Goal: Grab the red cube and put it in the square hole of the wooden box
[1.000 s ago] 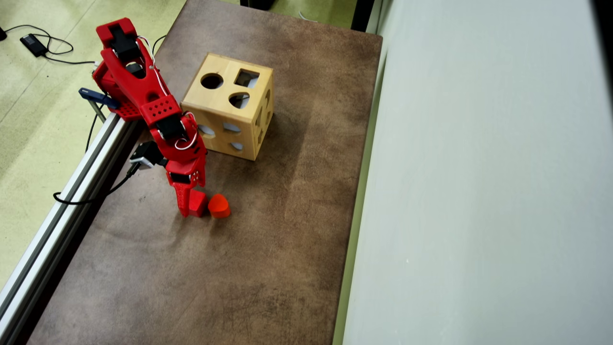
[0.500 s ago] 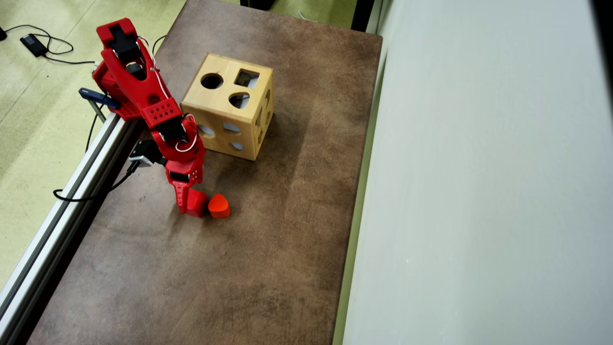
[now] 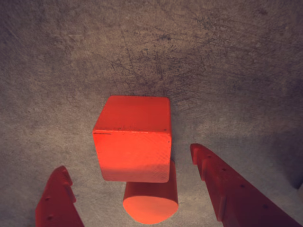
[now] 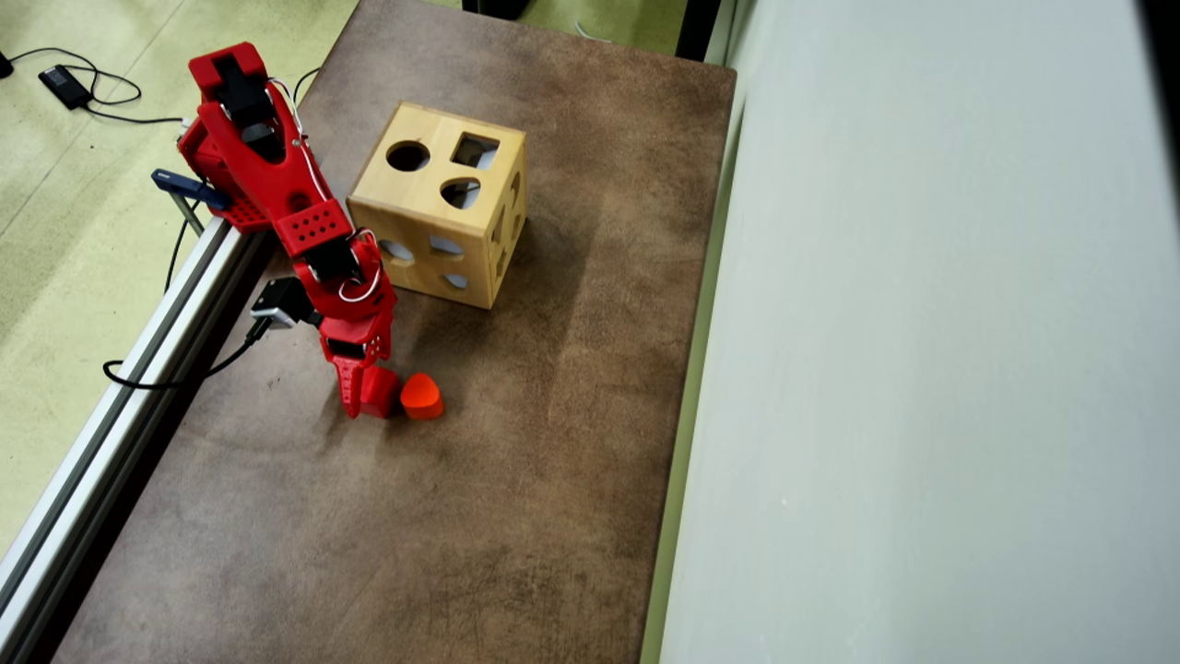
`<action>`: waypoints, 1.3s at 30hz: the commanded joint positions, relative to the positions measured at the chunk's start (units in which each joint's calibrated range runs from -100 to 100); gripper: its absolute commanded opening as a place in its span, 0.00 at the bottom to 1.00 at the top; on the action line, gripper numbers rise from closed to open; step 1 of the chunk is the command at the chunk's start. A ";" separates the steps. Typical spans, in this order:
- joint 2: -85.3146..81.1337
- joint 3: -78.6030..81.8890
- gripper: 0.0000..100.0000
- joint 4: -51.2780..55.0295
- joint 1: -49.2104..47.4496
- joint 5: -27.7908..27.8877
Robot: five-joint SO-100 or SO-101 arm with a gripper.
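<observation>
Wrist view: I hold the gripper [image 3: 135,182] low over the brown tabletop [image 3: 227,61], its two red fingers [image 3: 232,189] spread wide, one at either lower corner, gripping nothing. The red cube [image 3: 132,142] rests on the tabletop between and just ahead of the fingertips, with clear gaps on both sides. An orange rounded block [image 3: 151,201] sits right against the cube's near face, lower in the picture; I cannot tell whether the two actually touch.

Overhead view: the red arm [image 4: 304,221] reaches from the table's left edge, and the gripper [image 4: 355,401] comes down on the red cube [image 4: 380,395], with the orange rounded block [image 4: 421,396] just beside it to the right. The wooden box [image 4: 442,217] stands farther up the table, near the arm's elbow; the square hole [image 4: 475,150] opens in its top face beside a round hole [image 4: 407,156].

I judge the wide spread is meant to straddle the cube before closing. The crowding orange block could be caught in the grasp.
</observation>
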 commanded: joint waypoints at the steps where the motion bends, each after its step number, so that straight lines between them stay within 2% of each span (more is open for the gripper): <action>1: -0.25 -0.66 0.39 -0.30 0.09 -0.24; 31: 3.06 -0.13 0.38 -3.36 0.09 -0.20; 35: 4.25 -0.13 0.29 -3.36 0.09 -0.24; 39: 3.99 -0.13 0.12 -3.44 0.83 -0.24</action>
